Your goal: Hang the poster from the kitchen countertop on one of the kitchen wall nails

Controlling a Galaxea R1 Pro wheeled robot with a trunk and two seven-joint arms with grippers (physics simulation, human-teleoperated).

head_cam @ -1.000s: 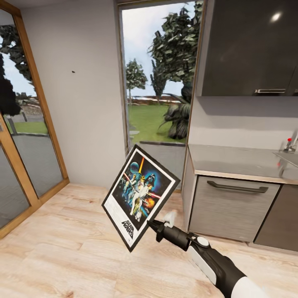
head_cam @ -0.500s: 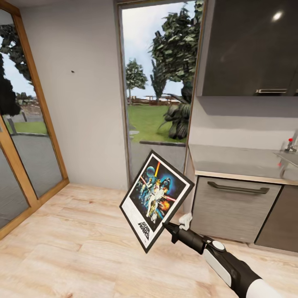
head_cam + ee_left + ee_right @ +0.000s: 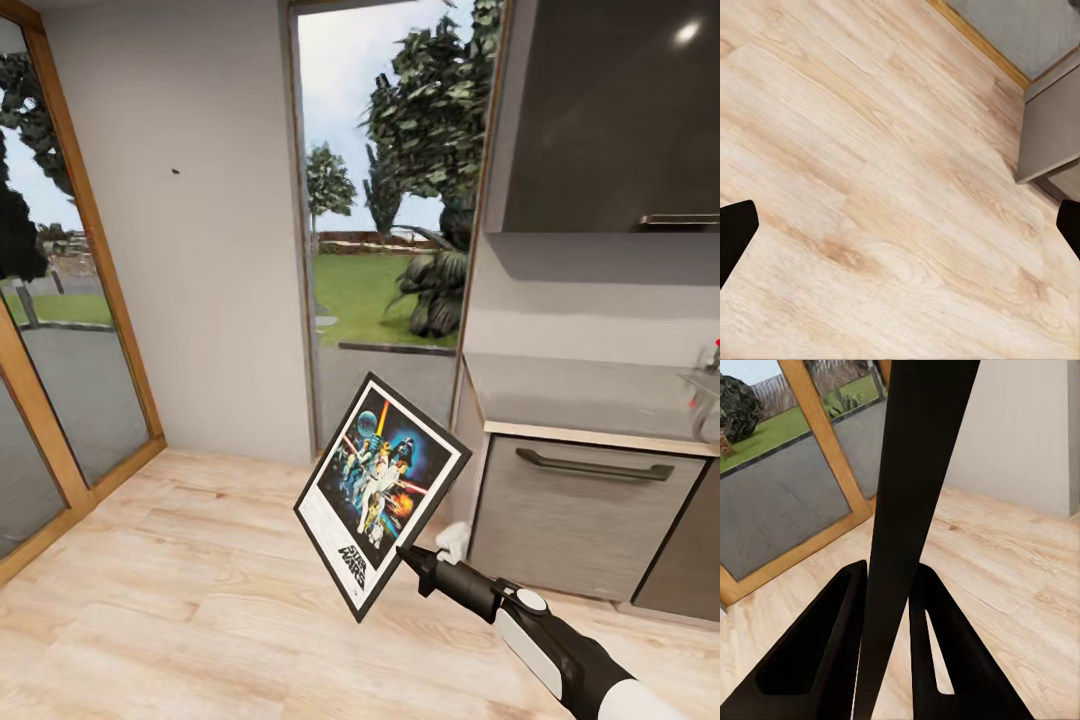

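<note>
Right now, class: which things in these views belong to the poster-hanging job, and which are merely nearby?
Job:
framed Star Wars poster
right gripper, gripping its edge
small dark wall nail

Nearby:
light-grey kitchen countertop
silver faucet with red knob
dark upper cabinet
glass door

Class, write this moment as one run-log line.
phase: carrying | right gripper: shut on poster, tilted | left gripper: open, over wood floor | wall nail: bare

Left of the right end effector (image 3: 408, 556) lies open wooden floor (image 3: 150, 600) up to the bare wall (image 3: 190, 300). Just to its right the kitchen counter (image 3: 590, 395) and its cabinet fronts (image 3: 585, 515) block the way, with a dark upper cabinet (image 3: 610, 115) overhead.
</note>
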